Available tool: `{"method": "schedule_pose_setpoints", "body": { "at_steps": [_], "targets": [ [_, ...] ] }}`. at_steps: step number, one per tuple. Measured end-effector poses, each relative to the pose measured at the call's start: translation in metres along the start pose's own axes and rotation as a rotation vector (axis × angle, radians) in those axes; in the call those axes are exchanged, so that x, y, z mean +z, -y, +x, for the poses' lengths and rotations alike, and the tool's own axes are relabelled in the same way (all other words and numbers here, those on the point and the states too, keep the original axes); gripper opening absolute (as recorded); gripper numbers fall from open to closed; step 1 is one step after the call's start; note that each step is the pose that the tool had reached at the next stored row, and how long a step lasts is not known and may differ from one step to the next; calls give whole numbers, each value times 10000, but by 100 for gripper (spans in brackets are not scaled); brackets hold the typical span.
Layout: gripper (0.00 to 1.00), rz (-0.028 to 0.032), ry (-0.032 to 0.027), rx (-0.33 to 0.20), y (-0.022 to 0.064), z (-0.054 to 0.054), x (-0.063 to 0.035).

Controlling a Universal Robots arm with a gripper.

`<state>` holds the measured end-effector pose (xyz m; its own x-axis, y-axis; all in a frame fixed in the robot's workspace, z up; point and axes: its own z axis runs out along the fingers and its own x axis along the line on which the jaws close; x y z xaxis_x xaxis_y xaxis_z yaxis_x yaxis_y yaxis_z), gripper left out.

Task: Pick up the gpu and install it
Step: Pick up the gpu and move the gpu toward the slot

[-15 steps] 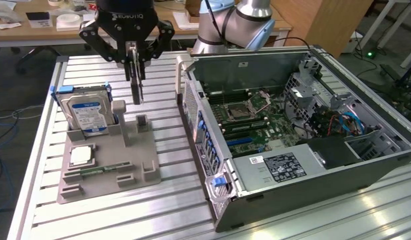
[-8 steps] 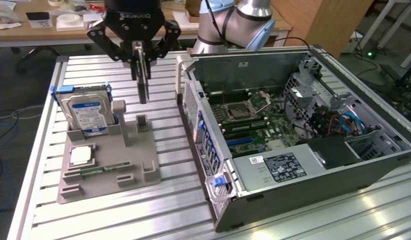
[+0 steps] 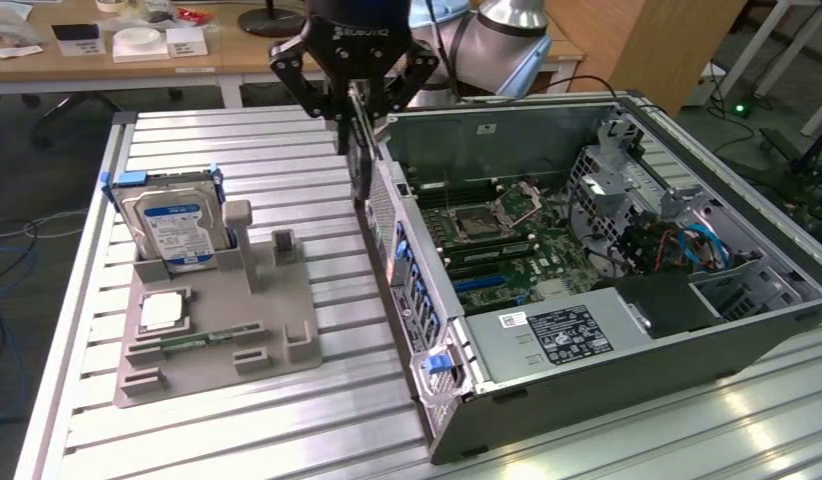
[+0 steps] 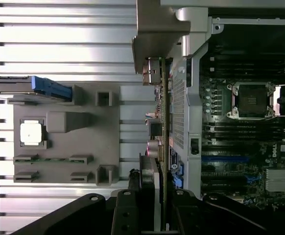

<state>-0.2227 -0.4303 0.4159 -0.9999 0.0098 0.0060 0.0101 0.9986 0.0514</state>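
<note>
My gripper (image 3: 359,108) is shut on the gpu (image 3: 363,165), a thin dark card that hangs on edge, straight down from the fingers. It hovers over the slatted table, just outside the rear wall of the open computer case (image 3: 651,340) at the case's far corner. In the wrist view the gpu (image 4: 163,122) appears edge-on between my black fingers (image 4: 132,200), with its silvery bracket (image 4: 157,34) at the far end. The card runs alongside the case's rear panel (image 4: 181,112). Inside lies the motherboard (image 3: 518,240) with a blue slot (image 4: 225,158).
A grey holder tray (image 3: 291,300) lies on the table at the exterior view's left. It carries a silver hard drive (image 3: 171,225) standing upright, a processor chip (image 3: 162,312) and a green memory stick (image 3: 204,338). Desks with clutter stand behind the table.
</note>
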Motion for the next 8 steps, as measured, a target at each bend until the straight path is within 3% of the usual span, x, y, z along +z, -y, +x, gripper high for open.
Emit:
{"method": "schedule_pose_setpoints", "body": {
  "at_steps": [8],
  "targets": [
    [28, 0, 0, -2, -3, -330, 1]
  ]
}}
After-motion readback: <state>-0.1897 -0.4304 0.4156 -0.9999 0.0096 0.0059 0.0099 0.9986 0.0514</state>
